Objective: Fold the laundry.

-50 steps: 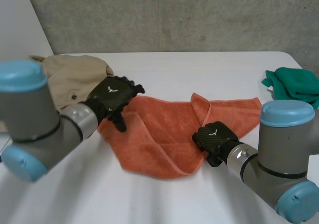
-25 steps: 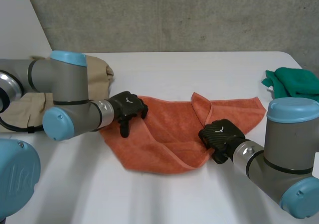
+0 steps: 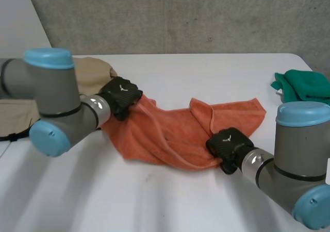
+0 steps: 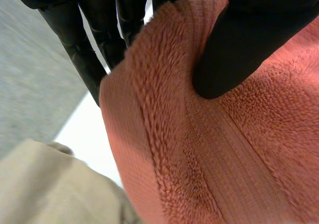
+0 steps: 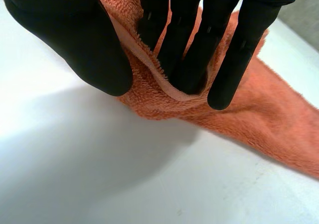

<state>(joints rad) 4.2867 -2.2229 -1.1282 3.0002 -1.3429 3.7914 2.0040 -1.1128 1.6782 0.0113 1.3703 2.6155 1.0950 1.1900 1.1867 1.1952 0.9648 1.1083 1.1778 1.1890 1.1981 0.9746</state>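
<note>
While orange towel [image 3: 170, 134] lies rumpled on white surface [image 3: 154, 201], its far left corner is pinched between thumb and fingers [image 4: 82, 47] of left hand [image 3: 121, 94]; near right edge is clamped between fingers [image 5: 182, 35] and thumb of right hand [image 3: 229, 143].

white table [image 3: 206, 72] | grey concrete wall [image 3: 180, 15] behind its far edge

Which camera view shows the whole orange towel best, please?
The head view: the orange towel stretches from the left hand to the right hand. Each wrist view shows the edge its own hand pinches.
</note>
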